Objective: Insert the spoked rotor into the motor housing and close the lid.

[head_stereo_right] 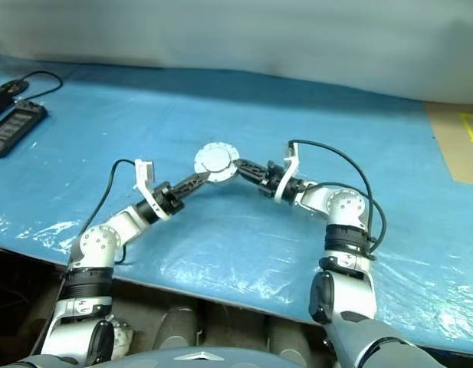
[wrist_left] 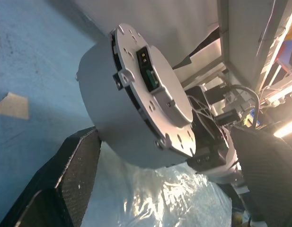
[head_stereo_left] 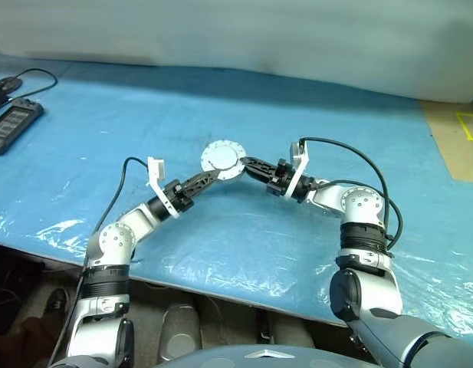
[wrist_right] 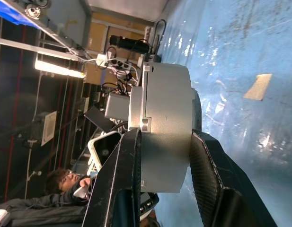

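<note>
A round silver-grey drum with a flanged, bolt-holed plate on one face, the motor housing point(head_stereo_left: 223, 159), hangs above the blue table point(head_stereo_left: 129, 107). My right gripper point(head_stereo_left: 247, 165) comes in from the right and is shut on it, one finger point(wrist_right: 119, 165) on the plate side and the other finger point(wrist_right: 209, 165) on the opposite face. My left gripper point(head_stereo_left: 210, 178) is open at the drum's lower-left rim, its fingers point(wrist_left: 70, 175) spread wide on either side of the drum point(wrist_left: 122, 118). The spoked rotor is hidden. No loose lid shows.
A black flat device point(head_stereo_left: 14, 126) with a cable lies at the table's far left. A tan surface with yellow tape point(head_stereo_left: 458, 134) borders the table on the right. The table's front edge point(head_stereo_left: 221, 290) runs just before my arms. A person point(wrist_right: 65, 182) sits in the background.
</note>
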